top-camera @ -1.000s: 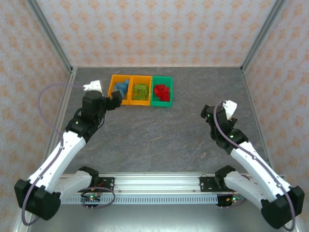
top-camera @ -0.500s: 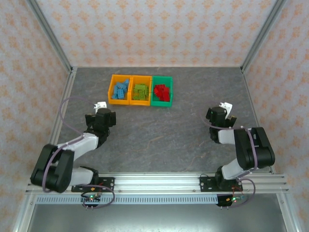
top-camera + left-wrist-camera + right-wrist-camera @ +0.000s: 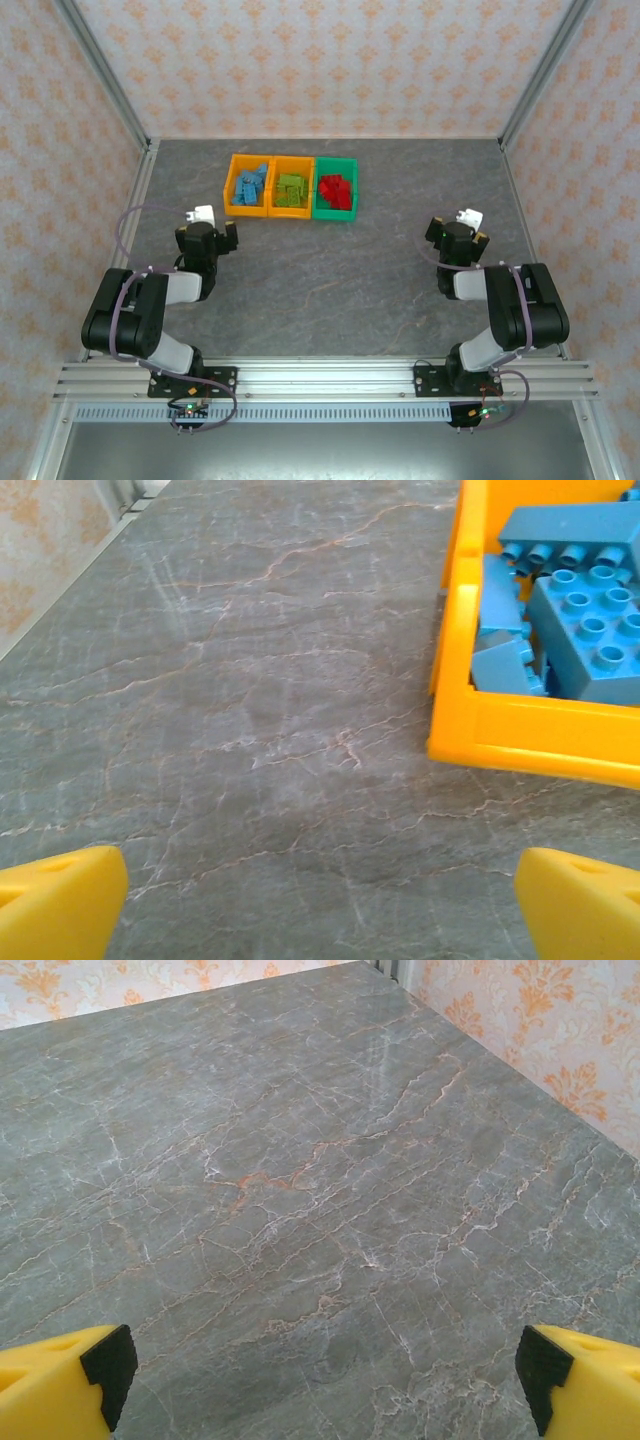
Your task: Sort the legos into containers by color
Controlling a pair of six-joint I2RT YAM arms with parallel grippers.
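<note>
Three bins stand in a row at the back of the table. The left orange bin (image 3: 229, 185) holds blue legos (image 3: 250, 186), the middle orange bin (image 3: 274, 186) holds lime green legos (image 3: 292, 190), and the green bin (image 3: 318, 190) holds red legos (image 3: 337, 190). The left wrist view shows the first orange bin (image 3: 500, 730) with blue legos (image 3: 580, 630) at upper right. My left gripper (image 3: 212, 236) is folded back low, open and empty, short of that bin. My right gripper (image 3: 458, 235) is open and empty over bare table at the right.
The grey marbled tabletop (image 3: 340, 270) is enclosed by patterned walls with metal frame posts (image 3: 105, 80). Both arms are folded back near the front rail (image 3: 320, 380).
Both arms folded back from their stretched poses toward their bases. The left gripper pulled away from the blue bin; both grippers stay open and empty.
</note>
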